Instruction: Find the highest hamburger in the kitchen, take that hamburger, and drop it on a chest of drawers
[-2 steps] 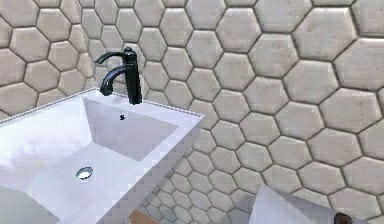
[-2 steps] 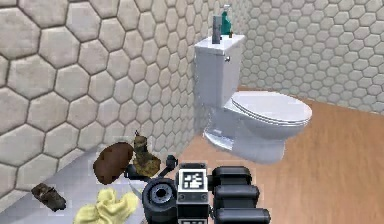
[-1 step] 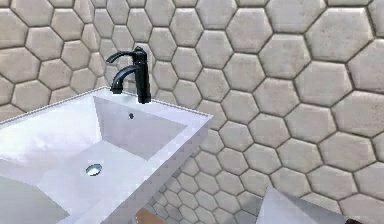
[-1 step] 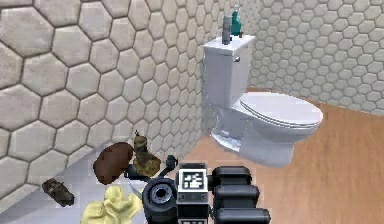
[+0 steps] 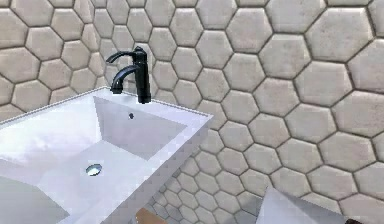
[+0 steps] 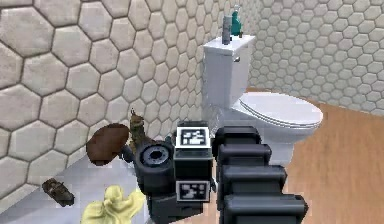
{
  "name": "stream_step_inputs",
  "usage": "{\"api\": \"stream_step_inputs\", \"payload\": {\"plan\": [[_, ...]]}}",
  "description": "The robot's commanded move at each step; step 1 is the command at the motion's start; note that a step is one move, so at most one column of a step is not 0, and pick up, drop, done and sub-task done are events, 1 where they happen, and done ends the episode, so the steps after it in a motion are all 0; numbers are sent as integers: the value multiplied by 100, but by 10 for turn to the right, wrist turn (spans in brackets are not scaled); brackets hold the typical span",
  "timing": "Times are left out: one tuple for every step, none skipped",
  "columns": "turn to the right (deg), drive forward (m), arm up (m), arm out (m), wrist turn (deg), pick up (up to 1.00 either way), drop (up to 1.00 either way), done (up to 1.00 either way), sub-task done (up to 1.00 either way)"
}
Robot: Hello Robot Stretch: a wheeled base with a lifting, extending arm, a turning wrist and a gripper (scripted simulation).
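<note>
Gripper [image 6: 142,152]: finger spread & load cannot be told. Brown rounded blob [image 6: 105,145] lies just beside it, toward arm side view's left; yellow cloth [image 6: 112,207] nearer bottom edge.

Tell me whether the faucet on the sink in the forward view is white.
No, the faucet standing at the back rim of the white sink is plainly black.

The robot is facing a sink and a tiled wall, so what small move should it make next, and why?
Probably turn the base away from the hexagon-tiled wall to look for a way out. Ahead, a white sink with a black faucet stands against it, and the arm side view has a toilet. This seems to be a bathroom, so the kitchen likely lies elsewhere.
</note>
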Motion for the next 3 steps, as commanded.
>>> {"api": "stream_step_inputs", "payload": {"plan": [[0, 0, 0, 22, 0, 0, 0, 0, 0], [0, 0, 0, 0, -450, 0, 0, 0, 0], [0, 0, 0, 0, -270, 0, 0, 0, 0]]}}
